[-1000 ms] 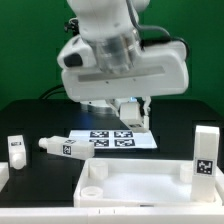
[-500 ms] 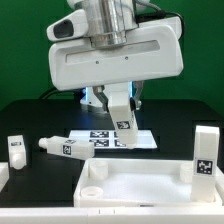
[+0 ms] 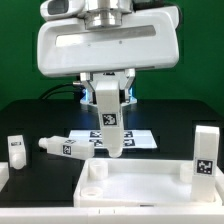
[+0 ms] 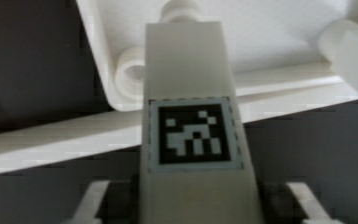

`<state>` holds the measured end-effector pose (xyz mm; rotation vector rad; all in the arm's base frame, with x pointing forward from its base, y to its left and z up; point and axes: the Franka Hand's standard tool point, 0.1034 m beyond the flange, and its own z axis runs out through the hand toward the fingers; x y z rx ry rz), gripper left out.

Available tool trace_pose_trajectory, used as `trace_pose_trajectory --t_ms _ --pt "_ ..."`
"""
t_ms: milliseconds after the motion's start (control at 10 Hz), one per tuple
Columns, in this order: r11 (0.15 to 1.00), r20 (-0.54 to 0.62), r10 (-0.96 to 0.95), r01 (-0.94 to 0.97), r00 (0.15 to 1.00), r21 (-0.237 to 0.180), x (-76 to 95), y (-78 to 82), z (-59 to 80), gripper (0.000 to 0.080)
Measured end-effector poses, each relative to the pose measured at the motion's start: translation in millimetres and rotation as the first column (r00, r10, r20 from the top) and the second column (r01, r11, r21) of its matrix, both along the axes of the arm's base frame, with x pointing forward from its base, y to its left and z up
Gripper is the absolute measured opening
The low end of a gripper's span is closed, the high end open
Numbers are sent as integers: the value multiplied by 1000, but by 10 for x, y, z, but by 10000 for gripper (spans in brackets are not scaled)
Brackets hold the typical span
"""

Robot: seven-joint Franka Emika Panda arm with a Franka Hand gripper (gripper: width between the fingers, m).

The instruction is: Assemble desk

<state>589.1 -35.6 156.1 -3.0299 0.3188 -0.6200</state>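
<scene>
White boxy wrist housing, rounded corners; grey cylinder above; dark cables behind, probably.

The arm's broad white wrist hangs high, facing straight down. Under it the pincer grips the upper end of a white leg. The leg hangs nearly upright between the two fingers, one on each side of it.

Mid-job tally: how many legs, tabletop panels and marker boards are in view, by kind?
Legs: 4 (held leg in the hand, lying leg, another lying leg at the exterior view's left, upright leg at the exterior view's right)
Tabletop panel: 1
Marker board: 1
Total: 6
</scene>
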Motion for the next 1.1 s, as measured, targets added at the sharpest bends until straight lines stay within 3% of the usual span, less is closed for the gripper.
trace_pose_trajectory --t_ms 200,400,500,800,1100 --pt "998 61 14 -10 998 -63 71 -129 -128 285" --pt "996 68 35 -30 997 -80 324 -279 -116 285" --pt "996 72 33 -27 997 -87 329 -329 -150 285" --pt "993 101 35 -24 994 -114 319 -323 -263 285" --pt "994 110 33 -21 993 -110 326 -210 -338 285"
